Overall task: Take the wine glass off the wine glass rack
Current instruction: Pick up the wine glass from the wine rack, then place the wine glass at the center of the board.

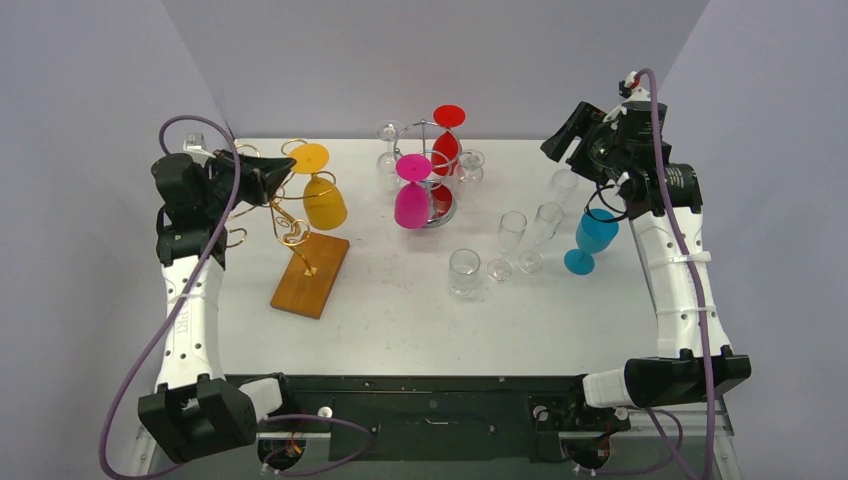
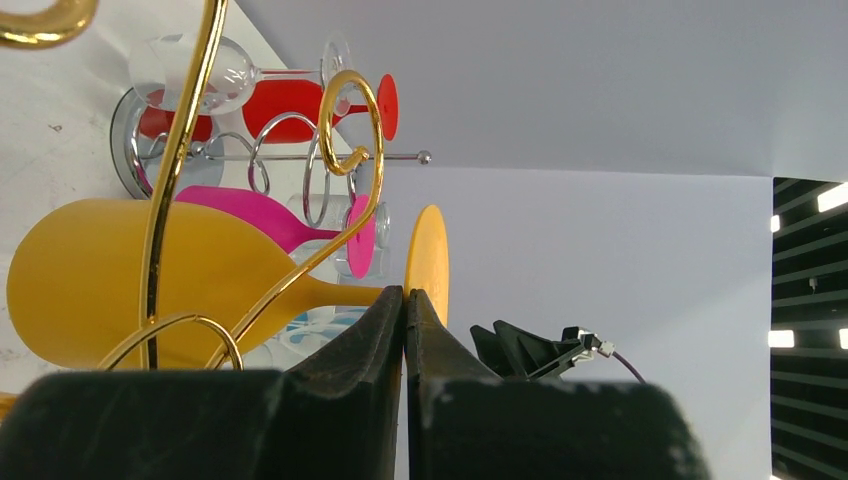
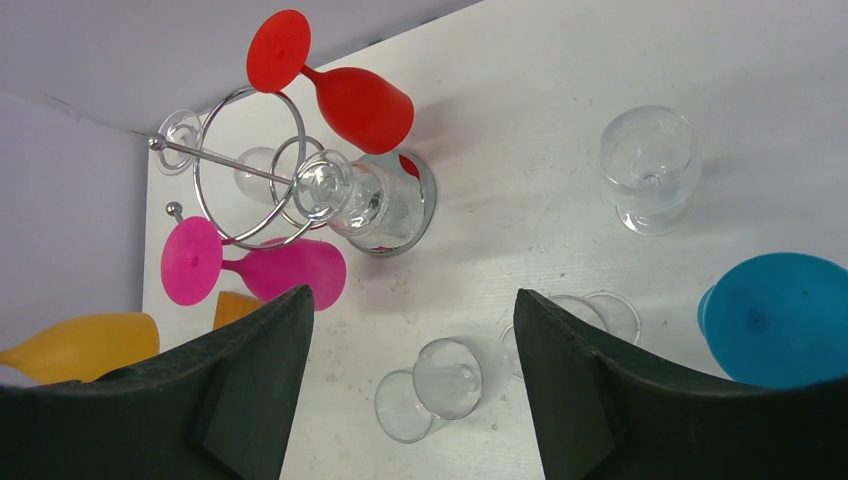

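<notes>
A yellow wine glass [image 1: 325, 203] hangs upside down on the gold wire rack [image 1: 283, 212], which stands on a wooden base [image 1: 311, 275] at the left. My left gripper [image 1: 287, 170] is shut, its tips pinching the edge of the glass's foot. In the left wrist view the yellow glass [image 2: 100, 270] runs its stem in behind my left gripper [image 2: 404, 293]. My right gripper [image 1: 556, 140] is raised at the back right. In its wrist view the right gripper [image 3: 412, 292] stands open and empty above clear glasses.
A chrome rack [image 1: 443, 208] at the back centre carries a red glass [image 1: 446, 140], a pink glass [image 1: 411, 195] and clear ones. Several clear glasses [image 1: 464, 272] stand right of centre. A blue glass [image 1: 595, 238] stands beside the right arm.
</notes>
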Tool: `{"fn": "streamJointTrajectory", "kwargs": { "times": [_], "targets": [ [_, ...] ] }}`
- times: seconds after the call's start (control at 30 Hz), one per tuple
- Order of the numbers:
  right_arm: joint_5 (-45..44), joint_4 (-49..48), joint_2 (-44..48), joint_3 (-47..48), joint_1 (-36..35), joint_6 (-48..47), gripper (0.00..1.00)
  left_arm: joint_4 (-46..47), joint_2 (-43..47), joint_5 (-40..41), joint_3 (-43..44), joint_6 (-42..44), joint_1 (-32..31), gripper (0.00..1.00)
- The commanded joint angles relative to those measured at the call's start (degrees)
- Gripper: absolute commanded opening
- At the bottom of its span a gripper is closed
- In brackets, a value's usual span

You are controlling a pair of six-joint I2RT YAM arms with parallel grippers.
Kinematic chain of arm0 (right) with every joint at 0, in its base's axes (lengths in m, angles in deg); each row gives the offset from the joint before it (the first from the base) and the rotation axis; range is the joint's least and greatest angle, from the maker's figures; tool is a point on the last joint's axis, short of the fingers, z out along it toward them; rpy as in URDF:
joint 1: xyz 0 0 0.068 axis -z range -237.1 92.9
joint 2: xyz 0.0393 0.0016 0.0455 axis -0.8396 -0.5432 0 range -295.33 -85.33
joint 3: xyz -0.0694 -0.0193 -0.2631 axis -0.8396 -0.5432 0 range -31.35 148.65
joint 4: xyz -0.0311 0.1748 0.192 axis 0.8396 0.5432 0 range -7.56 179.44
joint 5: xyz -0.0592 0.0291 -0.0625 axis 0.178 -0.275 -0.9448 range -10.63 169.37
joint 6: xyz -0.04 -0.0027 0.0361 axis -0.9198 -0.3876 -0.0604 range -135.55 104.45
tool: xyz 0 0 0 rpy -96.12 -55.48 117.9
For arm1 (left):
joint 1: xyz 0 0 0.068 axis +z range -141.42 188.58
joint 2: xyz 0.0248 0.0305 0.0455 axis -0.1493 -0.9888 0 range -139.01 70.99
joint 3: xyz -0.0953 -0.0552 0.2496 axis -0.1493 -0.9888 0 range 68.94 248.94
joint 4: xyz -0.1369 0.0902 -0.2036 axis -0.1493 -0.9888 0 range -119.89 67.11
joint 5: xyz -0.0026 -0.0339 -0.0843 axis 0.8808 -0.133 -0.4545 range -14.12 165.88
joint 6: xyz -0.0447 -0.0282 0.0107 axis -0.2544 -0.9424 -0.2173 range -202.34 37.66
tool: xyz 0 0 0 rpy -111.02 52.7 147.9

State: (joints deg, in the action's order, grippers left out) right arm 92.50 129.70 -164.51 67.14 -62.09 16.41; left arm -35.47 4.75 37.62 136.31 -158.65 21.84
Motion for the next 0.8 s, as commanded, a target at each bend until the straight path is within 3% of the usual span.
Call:
{"fn": "streamJointTrajectory", "kwargs": {
  "times": [0.0, 0.47, 0.77],
  "targets": [
    [-1.4, -0.3, 1.5, 0.6, -0.5, -0.9, 0.69, 5.2, -1.4, -1.6, 3.2, -0.9, -0.6, 0.00],
    [-2.1, -0.5, 2.2, 0.7, -0.5, -0.7, 0.69, 4.0, -5.3, -0.2, 11.1, 1.1, -5.4, 0.00],
    [0.6, -5.4, 4.6, -1.1, -0.7, 3.0, 0.71, 2.5, -9.9, 2.9, 19.8, 2.9, -13.8, 0.00]
  ]
}}
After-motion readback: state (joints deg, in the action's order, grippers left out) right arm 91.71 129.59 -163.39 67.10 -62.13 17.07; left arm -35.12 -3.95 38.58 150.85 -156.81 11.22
